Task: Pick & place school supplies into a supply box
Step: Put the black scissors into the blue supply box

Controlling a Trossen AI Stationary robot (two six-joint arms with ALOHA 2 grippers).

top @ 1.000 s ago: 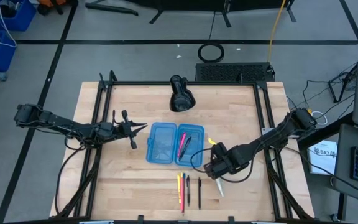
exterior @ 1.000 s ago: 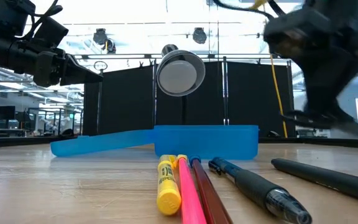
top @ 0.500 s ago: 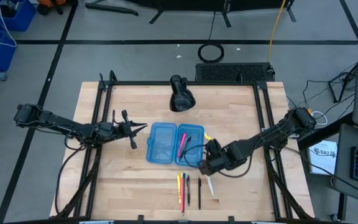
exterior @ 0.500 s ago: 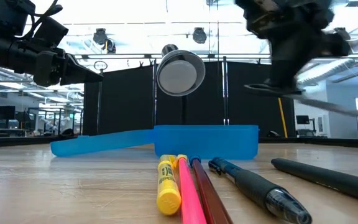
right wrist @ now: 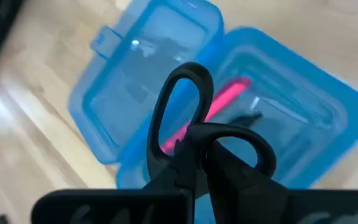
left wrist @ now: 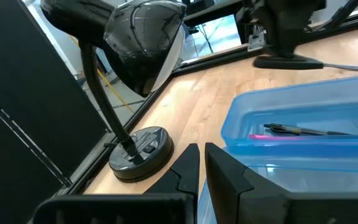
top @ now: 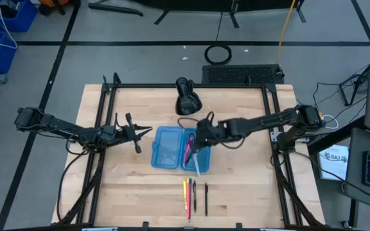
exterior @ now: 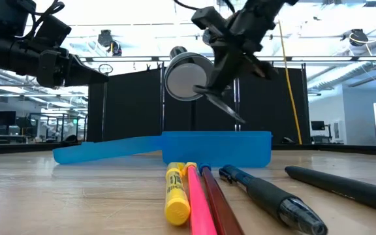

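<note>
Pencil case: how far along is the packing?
Done: a pink pen and a black pen lie in the open blue pencil case. In hand: the right gripper carries the scissors over the case. Left: five pens and pencils on the table. Left gripper waits, shut.

Right end effector (right wrist: 197, 146) is clamped on the black scissors (right wrist: 194, 118), handle loops up, right over the open blue pencil case (right wrist: 160, 74). A pink pen (right wrist: 229, 99) and a dark pen (right wrist: 247, 117) lie inside it, wooden counter (right wrist: 23, 143) beneath.
</note>
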